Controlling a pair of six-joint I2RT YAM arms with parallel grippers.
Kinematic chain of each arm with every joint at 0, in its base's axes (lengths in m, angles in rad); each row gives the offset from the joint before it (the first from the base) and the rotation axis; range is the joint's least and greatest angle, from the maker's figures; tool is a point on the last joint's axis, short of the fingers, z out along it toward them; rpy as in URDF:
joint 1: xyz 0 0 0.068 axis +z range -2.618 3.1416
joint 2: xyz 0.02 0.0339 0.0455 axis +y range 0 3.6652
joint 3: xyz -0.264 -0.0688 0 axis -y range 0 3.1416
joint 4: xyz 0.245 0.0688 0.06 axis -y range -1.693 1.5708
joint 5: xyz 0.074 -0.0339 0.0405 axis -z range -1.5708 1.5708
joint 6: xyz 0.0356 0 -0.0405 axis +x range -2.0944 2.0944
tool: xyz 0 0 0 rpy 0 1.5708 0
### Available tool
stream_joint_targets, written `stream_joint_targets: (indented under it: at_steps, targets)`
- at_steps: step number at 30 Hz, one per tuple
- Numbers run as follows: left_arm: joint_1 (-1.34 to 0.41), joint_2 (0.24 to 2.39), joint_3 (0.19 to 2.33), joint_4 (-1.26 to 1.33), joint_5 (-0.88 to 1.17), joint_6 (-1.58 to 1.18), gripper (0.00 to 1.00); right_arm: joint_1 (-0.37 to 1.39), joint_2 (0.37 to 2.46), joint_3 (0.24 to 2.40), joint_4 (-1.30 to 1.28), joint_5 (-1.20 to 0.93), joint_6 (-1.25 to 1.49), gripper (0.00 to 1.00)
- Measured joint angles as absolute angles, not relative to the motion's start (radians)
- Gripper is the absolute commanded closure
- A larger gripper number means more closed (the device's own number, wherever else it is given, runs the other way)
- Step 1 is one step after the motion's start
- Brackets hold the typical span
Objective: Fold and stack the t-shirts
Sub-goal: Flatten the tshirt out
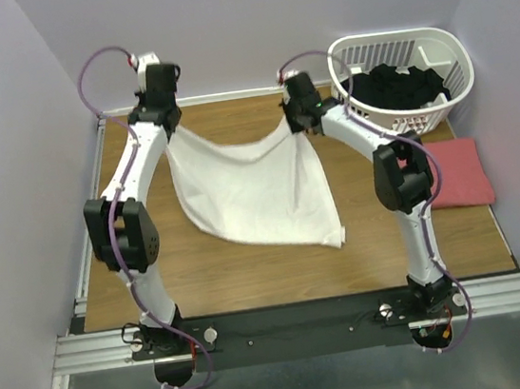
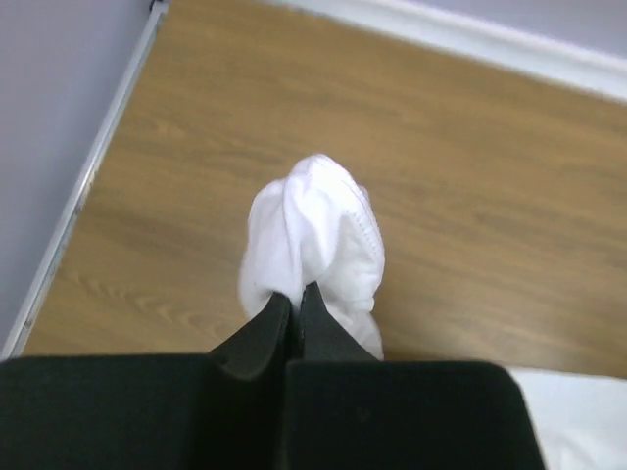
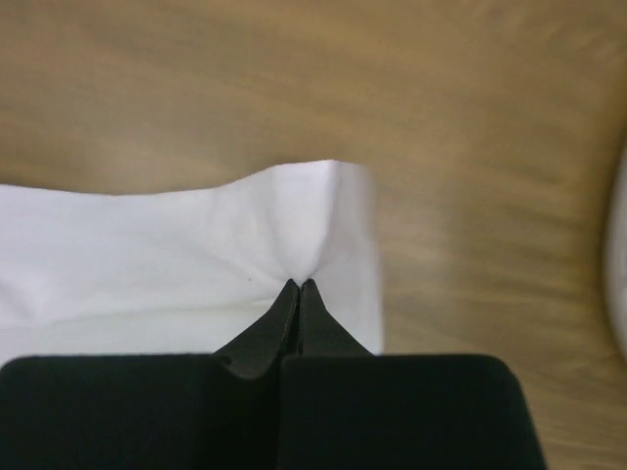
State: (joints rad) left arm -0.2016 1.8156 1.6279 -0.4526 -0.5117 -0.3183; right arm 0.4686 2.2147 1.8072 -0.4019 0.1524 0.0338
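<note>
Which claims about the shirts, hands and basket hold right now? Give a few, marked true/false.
1. The left hand and right hand are both shut on the white shirt. True.
2. The red shirt lies at the table's left side. False: it lies at the right side, beside the right arm and just in front of the basket.
3. The basket is empty. False: it holds dark clothes.
4. The white shirt spans between the two hands. True.
</note>
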Motion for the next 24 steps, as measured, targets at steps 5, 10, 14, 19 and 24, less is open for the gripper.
stream_joint_targets:
  at_steps: [5,10,14,19,24]
  targets:
    - [-0.146,1.972,2.104,-0.519,-0.458,-0.319,1.0,0.384,2.211,2.075,-0.395,0.18,0.025,0.99]
    - [-0.065,1.904,2.225,-0.456,-0.381,-0.35,1.0,0.318,2.128,2.234,-0.379,0.19,0.02,0.99]
    - [-0.019,1.651,1.932,-0.299,-0.298,-0.396,1.0,0.319,1.96,2.187,-0.352,0.167,0.007,0.99]
    - [-0.015,1.323,1.473,-0.101,-0.263,-0.46,0.77,0.336,1.682,1.893,-0.307,0.09,0.016,0.93]
    - [-0.014,1.043,0.949,-0.007,-0.256,-0.586,0.44,0.332,1.467,1.416,-0.258,-0.027,0.113,0.64]
